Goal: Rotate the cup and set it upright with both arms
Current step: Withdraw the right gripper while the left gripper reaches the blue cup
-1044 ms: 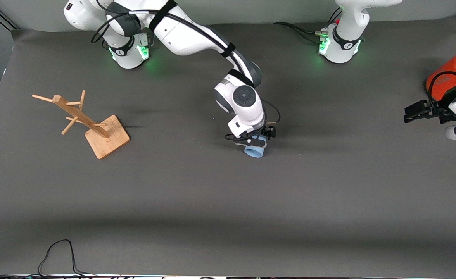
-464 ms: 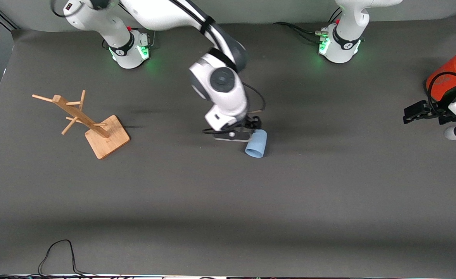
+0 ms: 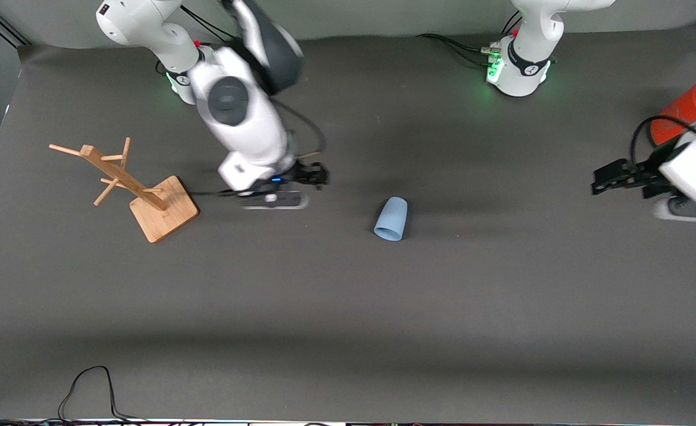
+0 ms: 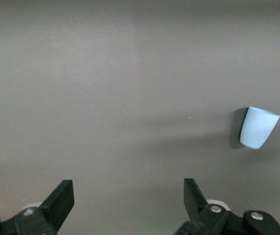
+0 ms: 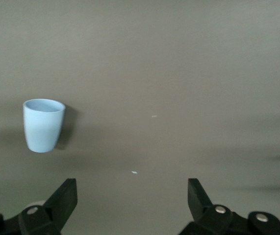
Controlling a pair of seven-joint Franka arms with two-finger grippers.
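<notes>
Dark grey desk point(image 3: 348, 307). Cup point(image 3: 391, 218) lies mid-desk, alone. Wooden rack point(image 3: 141, 189) twd right arm's end, orange can point(image 3: 682, 112) twd left arm's. Right gripper point(image 3: 315, 176) btwn rack and cup, left gripper point(image 3: 605, 177) by can: both fingers wide open, empty.

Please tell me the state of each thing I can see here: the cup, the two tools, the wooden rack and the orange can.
cup: lying on its side on the table, free of both tools
right tool: open, holding nothing, over the table between rack and cup
left tool: open, holding nothing, beside the can
wooden rack: upright, nothing hanging on it
orange can: partly hidden by the left arm
</notes>
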